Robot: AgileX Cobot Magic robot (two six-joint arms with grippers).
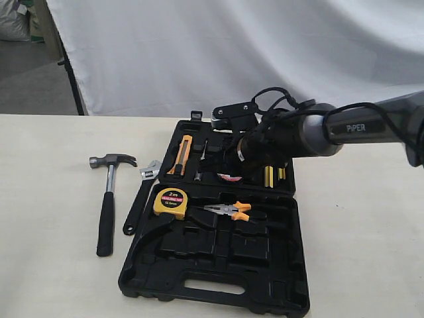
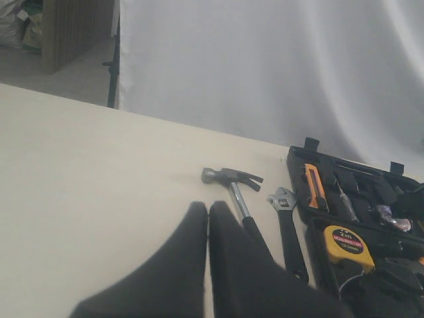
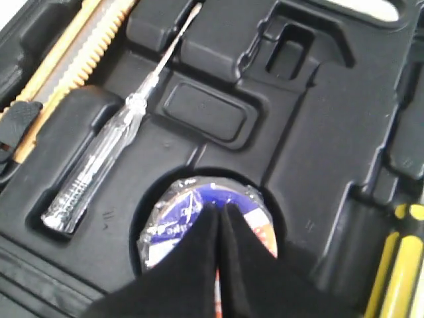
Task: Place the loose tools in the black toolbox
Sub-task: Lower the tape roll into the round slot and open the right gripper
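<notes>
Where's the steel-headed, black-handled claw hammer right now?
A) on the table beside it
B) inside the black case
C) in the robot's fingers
A: the claw hammer lies on the pale table, just outside the open black plastic toolbox.

Right arm's forearm [image 1: 366, 127]: "PiPER" in white letters.
Yellow tape measure [image 1: 170, 203]: "2m" on its label; the smaller print below is unreadable.
Tape roll [image 3: 173, 224]: blue label print, too blurred to read.

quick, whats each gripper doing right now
Left gripper: closed, holding nothing.
Right gripper: closed, tips down at the tape roll; whether it pinches the roll cannot be told.
</notes>
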